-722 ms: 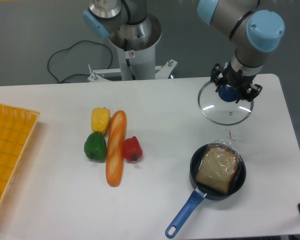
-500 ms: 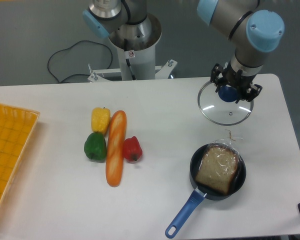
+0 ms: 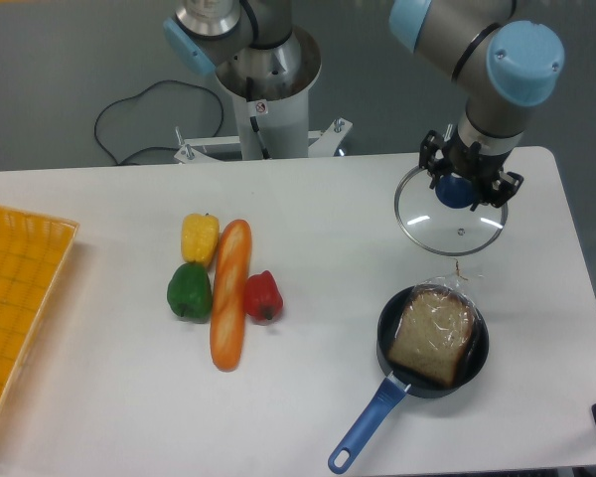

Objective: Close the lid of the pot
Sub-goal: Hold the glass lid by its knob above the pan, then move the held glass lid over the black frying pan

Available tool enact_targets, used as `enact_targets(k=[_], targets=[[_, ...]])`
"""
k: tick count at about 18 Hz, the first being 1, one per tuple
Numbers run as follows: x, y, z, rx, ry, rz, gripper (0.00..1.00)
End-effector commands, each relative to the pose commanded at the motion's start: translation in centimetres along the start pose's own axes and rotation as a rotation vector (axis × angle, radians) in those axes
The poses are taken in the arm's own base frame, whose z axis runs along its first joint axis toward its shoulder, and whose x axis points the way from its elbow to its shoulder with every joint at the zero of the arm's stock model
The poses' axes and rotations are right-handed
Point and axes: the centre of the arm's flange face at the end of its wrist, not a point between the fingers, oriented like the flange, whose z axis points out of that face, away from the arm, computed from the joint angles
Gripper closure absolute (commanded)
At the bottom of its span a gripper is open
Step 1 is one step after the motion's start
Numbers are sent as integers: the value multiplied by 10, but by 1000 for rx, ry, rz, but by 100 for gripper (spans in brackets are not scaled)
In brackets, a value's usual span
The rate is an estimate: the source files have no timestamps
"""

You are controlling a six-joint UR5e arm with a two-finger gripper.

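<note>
The pot lid (image 3: 450,221), clear glass with a thin metal rim and a blue knob, hangs level above the table at the back right. My gripper (image 3: 463,189) is shut on its blue knob from above. The pot (image 3: 432,343), a small dark pan with a long blue handle pointing to the front left, stands in front of the lid, apart from it. A slice of bread in a clear bag (image 3: 432,335) lies inside the pot.
A baguette (image 3: 228,292) lies mid-table with a yellow pepper (image 3: 200,238), a green pepper (image 3: 189,291) and a red pepper (image 3: 262,296) around it. A yellow basket (image 3: 15,308) sits at the left edge. The robot base (image 3: 264,89) stands behind the table.
The gripper has carried the lid a little to the right and towards the pot. Nothing else moved.
</note>
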Motion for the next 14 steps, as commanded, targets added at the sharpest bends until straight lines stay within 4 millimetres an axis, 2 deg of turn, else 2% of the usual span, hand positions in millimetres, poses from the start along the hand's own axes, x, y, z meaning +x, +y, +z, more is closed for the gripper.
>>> enact_targets(k=[8,10,14], targets=[[0,-48,8,-26,-3,-60,55],[-4,-58,14,-32,1,-75,55],[-16,-75,11,-25,-16,-100,55]])
